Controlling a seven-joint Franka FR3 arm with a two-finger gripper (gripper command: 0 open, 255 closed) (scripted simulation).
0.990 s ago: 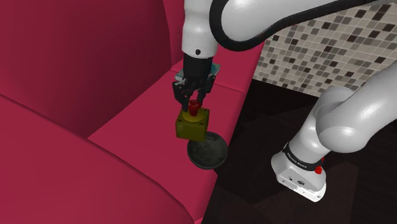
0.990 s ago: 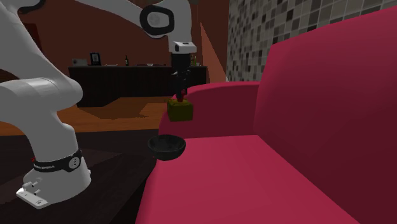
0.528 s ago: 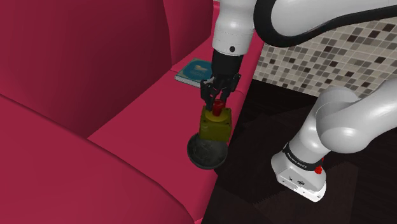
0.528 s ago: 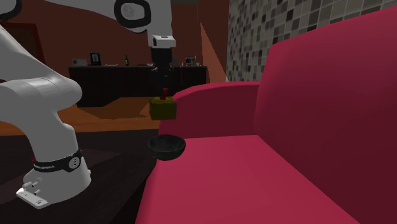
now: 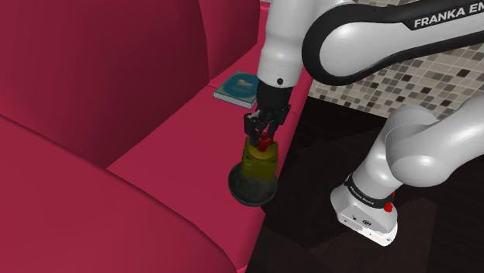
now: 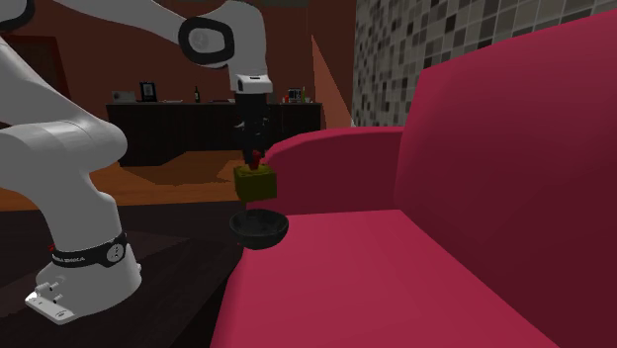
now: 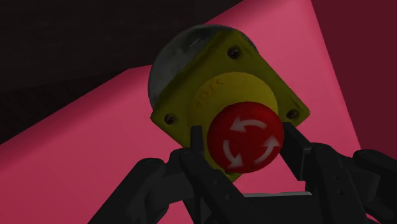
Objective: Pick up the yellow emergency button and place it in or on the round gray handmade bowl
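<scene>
Over the dark round bowl, at the edge of the red sofa seat, your gripper holds the yellow emergency button by its red cap. From the wrist view you see both black fingers squeezed on the sides of that cap, so the box hangs straight under the hand. I think you hold the cap because it sticks up and is small enough to fit between the fingers. The hand points straight down so the box can go in flat. In the second exterior view the box is at 12 o'clock from the bowl, very close; there may be a thin gap, but I cannot be sure. So the button is not let go yet. The bowl sits right by the seat's edge, with the dark floor at its 3 o'clock in the shoulder view, so a hard push could knock it off. I see nothing else in the bowl, though the box hides most of its inside. A blue book lies on the seat at 11 o'clock from the gripper, well apart.
</scene>
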